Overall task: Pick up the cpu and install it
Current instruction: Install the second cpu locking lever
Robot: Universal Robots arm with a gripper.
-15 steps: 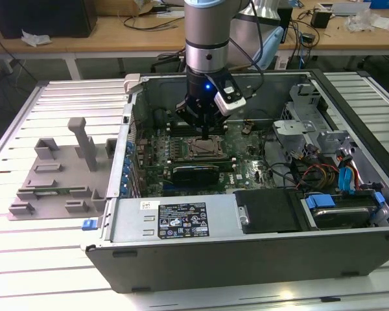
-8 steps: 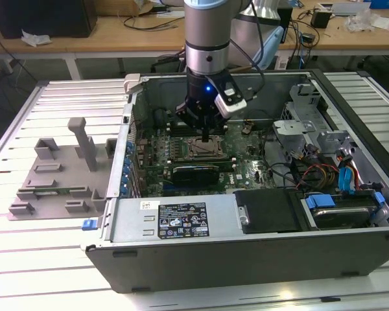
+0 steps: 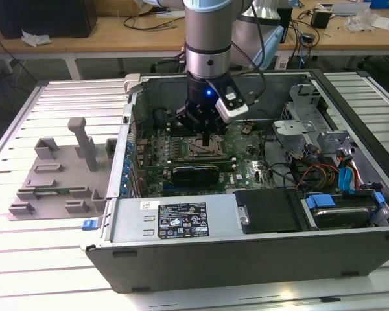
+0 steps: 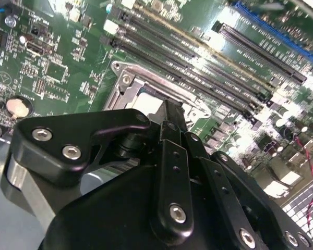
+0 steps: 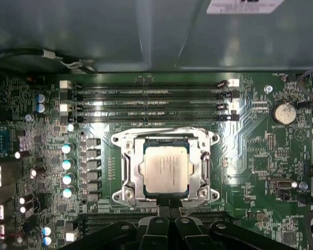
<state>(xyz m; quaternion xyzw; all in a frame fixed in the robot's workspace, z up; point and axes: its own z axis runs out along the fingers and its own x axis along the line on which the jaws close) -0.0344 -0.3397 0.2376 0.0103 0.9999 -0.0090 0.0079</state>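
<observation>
in the first wrist view the tool (image 5: 167, 221) hangs nearest the camera, its black fingers drawn close together with nothing between them, right at the edge of the socket. the cpu (image 5: 165, 169) lies flat in the socket (image 5: 126, 172), its silver top up and its edges square with the metal frame, so it looks seated and released, not held. beyond it run the memory slots (image 5: 146, 101), then the grey case wall. in the exterior view the tool (image 3: 207, 139) stands plumb over the motherboard (image 3: 246, 170) inside the open computer case (image 3: 181, 249), likely to keep the chip level; at about nine o'clock from the case, a grey fixture (image 3: 58, 175) rests on the surface (image 3: 39, 272).
</observation>
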